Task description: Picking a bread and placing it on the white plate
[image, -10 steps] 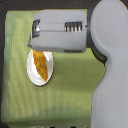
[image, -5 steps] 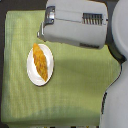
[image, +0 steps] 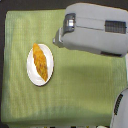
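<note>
The bread (image: 40, 62), a long golden-orange loaf, lies lengthwise on the white plate (image: 31, 71) at the exterior view's left, on a green cloth. My gripper (image: 58, 40) is the narrow end of the bulky grey arm (image: 95, 27) in the upper right. It hovers up and to the right of the plate, apart from the bread. Nothing shows between its fingers, and they are too blurred and foreshortened to tell whether they are open or shut.
The green cloth (image: 75, 90) covers most of the surface, with dark edges (image: 2, 60) around it. A pale grey robot part (image: 120, 112) stands at the lower right corner.
The arm has drawn back from over the plate's top edge toward the upper right, uncovering the whole plate. The bread stays lying on the plate.
</note>
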You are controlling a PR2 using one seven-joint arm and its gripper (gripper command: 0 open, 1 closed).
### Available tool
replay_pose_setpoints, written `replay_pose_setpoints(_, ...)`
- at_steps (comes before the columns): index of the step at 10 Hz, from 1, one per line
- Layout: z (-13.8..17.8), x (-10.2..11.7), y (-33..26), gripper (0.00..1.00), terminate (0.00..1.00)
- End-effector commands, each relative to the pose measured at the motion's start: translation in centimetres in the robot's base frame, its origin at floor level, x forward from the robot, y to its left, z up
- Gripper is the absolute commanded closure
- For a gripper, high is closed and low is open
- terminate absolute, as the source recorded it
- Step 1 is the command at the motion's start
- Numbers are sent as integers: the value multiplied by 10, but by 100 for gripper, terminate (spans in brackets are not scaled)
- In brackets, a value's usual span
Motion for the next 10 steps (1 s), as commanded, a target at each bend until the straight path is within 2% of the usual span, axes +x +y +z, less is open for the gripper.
replay_pose_setpoints(1, 3, -26, -112, 0, 0)
replay_pose_setpoints(9, -22, -14, -188, 0, 0)
replay_pose_setpoints(10, -24, -14, -192, 0, 100)
